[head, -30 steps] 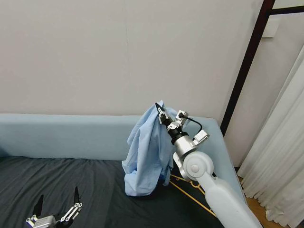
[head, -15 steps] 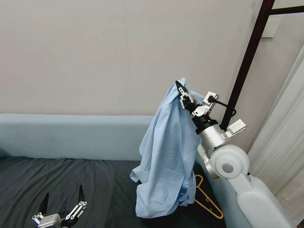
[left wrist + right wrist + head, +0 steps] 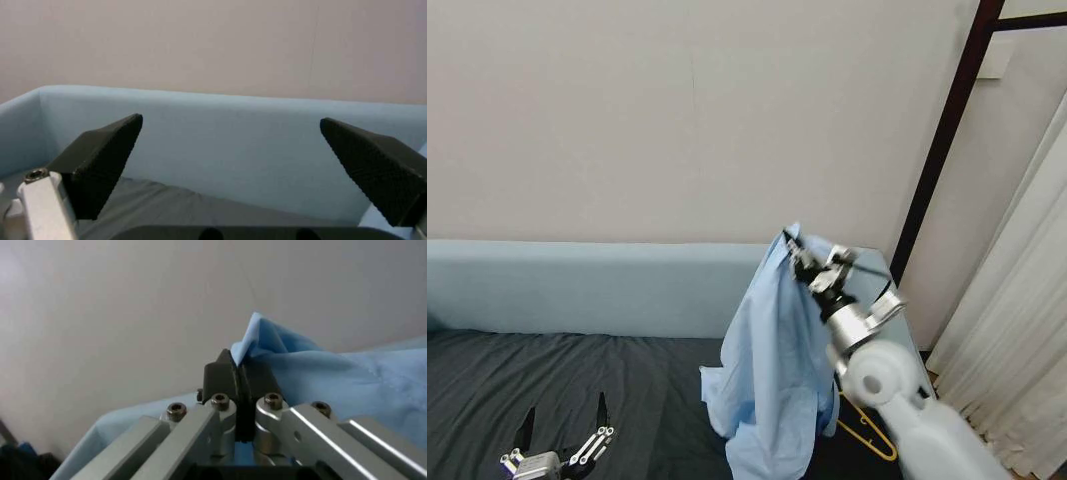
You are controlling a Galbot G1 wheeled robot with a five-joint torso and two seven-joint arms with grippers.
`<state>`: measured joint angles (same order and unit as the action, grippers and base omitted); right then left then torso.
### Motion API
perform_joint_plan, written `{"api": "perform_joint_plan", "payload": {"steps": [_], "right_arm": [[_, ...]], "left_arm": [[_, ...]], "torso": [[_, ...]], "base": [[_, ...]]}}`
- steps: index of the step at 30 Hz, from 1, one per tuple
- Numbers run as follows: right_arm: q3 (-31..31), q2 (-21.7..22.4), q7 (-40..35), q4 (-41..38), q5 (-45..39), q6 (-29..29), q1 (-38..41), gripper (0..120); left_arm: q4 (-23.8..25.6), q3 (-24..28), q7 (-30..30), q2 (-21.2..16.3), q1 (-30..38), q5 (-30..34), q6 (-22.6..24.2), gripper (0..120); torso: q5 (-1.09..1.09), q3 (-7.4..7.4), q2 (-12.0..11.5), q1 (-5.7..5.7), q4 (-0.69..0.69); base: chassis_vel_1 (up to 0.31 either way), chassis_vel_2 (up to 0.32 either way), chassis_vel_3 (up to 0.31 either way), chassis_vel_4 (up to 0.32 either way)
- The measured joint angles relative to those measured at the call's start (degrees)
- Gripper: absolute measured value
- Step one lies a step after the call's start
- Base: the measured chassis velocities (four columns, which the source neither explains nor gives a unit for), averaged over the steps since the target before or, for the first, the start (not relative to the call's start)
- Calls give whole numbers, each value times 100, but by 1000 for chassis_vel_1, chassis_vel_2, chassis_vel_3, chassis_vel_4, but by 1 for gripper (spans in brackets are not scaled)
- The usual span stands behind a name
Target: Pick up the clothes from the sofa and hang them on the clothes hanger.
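A light blue shirt (image 3: pixel 772 360) hangs in the air over the right end of the sofa, pinched at its top by my right gripper (image 3: pixel 795 247), which is shut on it. In the right wrist view the black fingertips (image 3: pixel 230 371) press together on a fold of the blue shirt (image 3: pixel 313 370). Its hem falls to the dark seat. A yellow clothes hanger (image 3: pixel 867 430) lies on the seat behind the shirt, partly hidden by it. My left gripper (image 3: pixel 562 440) is low at the front left, open and holding nothing; its fingers (image 3: pixel 100 160) stand wide apart.
The sofa has a pale blue backrest (image 3: pixel 577 285) and a dark grey seat (image 3: pixel 547 380). A dark vertical pole (image 3: pixel 942 140) stands at the right by the wall. White curtains (image 3: pixel 1017 340) hang at the far right.
My right gripper has come down and slightly left with the shirt, which now hangs lower. The left gripper has shifted little.
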<state>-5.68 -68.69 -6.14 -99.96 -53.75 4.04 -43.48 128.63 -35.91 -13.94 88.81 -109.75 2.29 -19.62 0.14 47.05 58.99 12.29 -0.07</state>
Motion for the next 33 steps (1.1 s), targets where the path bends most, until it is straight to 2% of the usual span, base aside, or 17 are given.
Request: {"api": "perform_joint_plan", "payload": {"steps": [2,3,6,12,13,15,18,19,22,25,26,29,30,31,33], "right_arm": [[-269,-287,97,411,109,112,71,0],[-269,-287,97,411,109,112,71,0],[-643,-894,286,1214,209,297,353,0],[-814,-1348,401,1864,312,470,629,0],[-852,-1499,406,2095,332,513,719,0],[-929,-1874,438,2648,423,628,930,0],[-947,-2110,465,3118,557,727,1079,0],[-974,-2269,445,3493,654,774,1161,0],[-1080,-2367,298,3860,759,800,1212,1],[-1389,-2318,-93,3811,864,518,1022,14],[-1389,-2318,-93,3811,864,518,1022,14],[-1791,-2073,-367,3156,646,191,640,27],[-1938,-1932,-348,2870,685,156,488,31],[-1938,-1932,-348,2870,685,156,488,31],[-2087,-1692,-244,2496,705,75,322,42]], "left_arm": [[-3,-39,1,1,-26,4,-1,100],[-3,-39,1,1,-26,4,-1,100],[-23,-134,-8,1,-51,23,-9,100],[-55,-205,-21,-5,-72,40,-24,100],[-66,-225,-26,-13,-84,44,-31,100],[-92,-267,-28,-35,-100,47,-45,100],[-112,-289,-30,-44,-97,47,-47,100],[-118,-297,-30,-41,-85,46,-47,100],[-125,-299,-37,-20,-65,36,-47,100],[-182,-257,-31,31,-56,7,-54,100],[-182,-257,-31,31,-56,7,-54,100],[-229,-249,-30,46,-81,-24,-109,100],[-229,-246,-33,45,-88,-29,-123,100],[-229,-246,-33,45,-88,-29,-123,100],[-230,-229,-44,37,-92,-34,-143,100]], "torso": [[1,0,0,0,1],[1,0,0,0,1],[-1,0,0,0,1],[-4,-1,1,0,2],[-3,0,0,0,-1],[-2,0,0,0,1],[-2,0,1,0,2],[-2,0,0,0,0],[-2,0,0,0,0],[-2,0,0,0,-3],[-2,0,0,0,-3],[0,-1,0,0,-1],[1,-1,0,0,0],[1,-1,0,0,0],[1,-1,0,0,-1]], "base": [[0,0,0,0],[0,0,0,0],[0,0,0,0],[0,0,0,0],[0,0,0,0],[0,0,0,0],[0,0,0,0],[0,0,0,0],[0,0,0,0],[0,0,0,0],[0,0,0,0],[0,0,0,0],[0,0,0,0],[0,0,0,0],[0,0,0,0]]}}
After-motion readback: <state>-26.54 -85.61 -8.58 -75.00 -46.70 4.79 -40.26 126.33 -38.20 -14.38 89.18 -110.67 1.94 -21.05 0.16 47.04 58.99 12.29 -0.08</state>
